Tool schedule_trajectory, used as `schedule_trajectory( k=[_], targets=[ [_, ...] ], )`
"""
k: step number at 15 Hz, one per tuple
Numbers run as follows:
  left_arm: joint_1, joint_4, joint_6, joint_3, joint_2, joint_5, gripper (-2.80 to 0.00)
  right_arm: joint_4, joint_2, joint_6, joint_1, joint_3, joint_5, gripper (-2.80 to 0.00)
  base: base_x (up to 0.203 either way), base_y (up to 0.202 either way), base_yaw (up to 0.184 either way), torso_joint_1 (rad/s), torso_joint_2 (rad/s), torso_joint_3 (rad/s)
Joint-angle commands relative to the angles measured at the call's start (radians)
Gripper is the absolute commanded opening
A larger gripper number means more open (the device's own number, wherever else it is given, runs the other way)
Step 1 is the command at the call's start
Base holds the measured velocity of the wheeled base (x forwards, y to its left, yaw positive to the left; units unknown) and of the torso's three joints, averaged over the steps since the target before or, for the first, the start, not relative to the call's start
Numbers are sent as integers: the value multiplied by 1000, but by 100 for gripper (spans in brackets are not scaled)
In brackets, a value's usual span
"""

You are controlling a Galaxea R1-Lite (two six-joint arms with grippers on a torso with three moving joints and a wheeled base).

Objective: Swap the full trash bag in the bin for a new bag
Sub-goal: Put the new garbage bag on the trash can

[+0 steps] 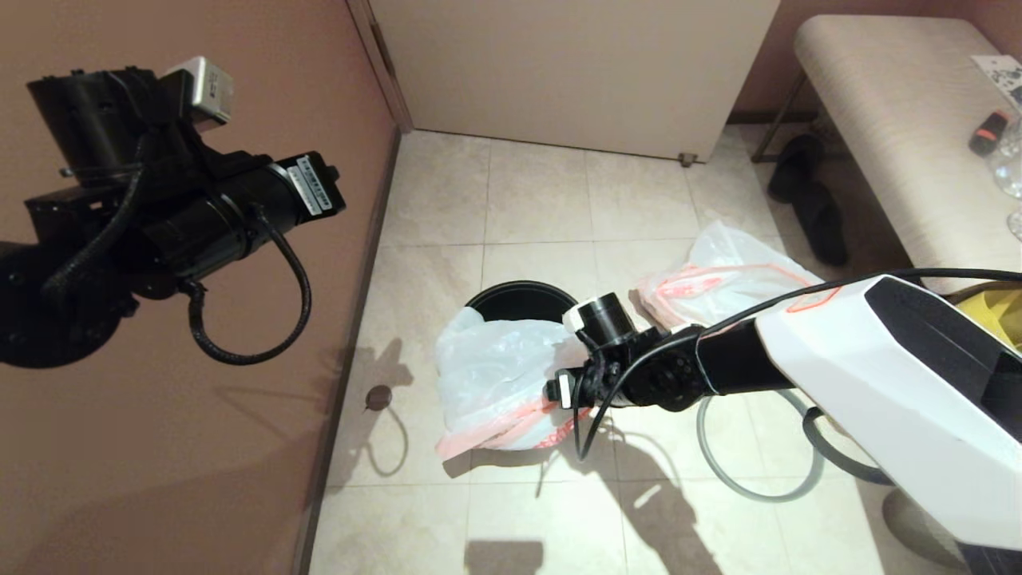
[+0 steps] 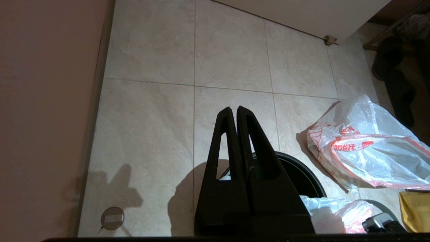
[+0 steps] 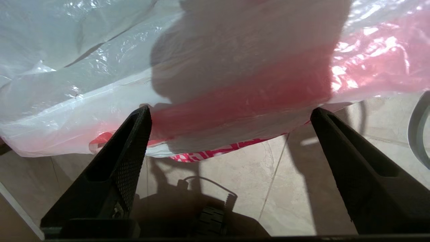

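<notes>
My right gripper (image 3: 230, 114) is spread wide at the full trash bag (image 1: 499, 375), grasping nothing. The bag lies over the bin (image 1: 520, 301). My left gripper (image 2: 234, 112) is clenched, parked high.

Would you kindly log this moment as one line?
right tool: open, at full trash bag hem | bag: lying over bin | left tool: shut, parked

- Bin (image 1: 519, 299): black.
- Bag lying over the bin (image 1: 495, 375): translucent white, pink-red hem, red print.
- Second bag (image 1: 718, 279): translucent white, pink-red hem, red print.
- Hoop (image 1: 758, 467): grey.
- Floor tiles (image 1: 543, 200): mottled beige.
- Wall (image 1: 239, 80): brownish-pink.
</notes>
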Motion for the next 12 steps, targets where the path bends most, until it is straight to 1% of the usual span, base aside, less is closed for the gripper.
schedule_trajectory(
  k=[1,3,4,6,8,12],
  targets=[
    [0,-3,-1,0,1,1,-280,1,-25,3,1,24,0,0,0,0,0,0,0,0],
    [0,-3,-1,0,1,1,-280,-3,-79,4,18,135,2,0,0,0,0,0,0,0],
    [0,-3,-2,0,-1,1,-280,-17,-89,5,25,170,1,0,0,0,0,0,0,0],
    [0,-3,-2,0,-1,1,-280,-65,-103,6,38,191,3,0,0,0,0,0,0,0],
    [0,-3,-2,0,-1,1,-280,-69,-62,3,43,176,-3,0,0,0,0,0,0,0],
    [0,-3,-2,0,1,1,-280,-58,18,-8,32,92,-7,0,0,0,0,0,0,0]
  ],
)
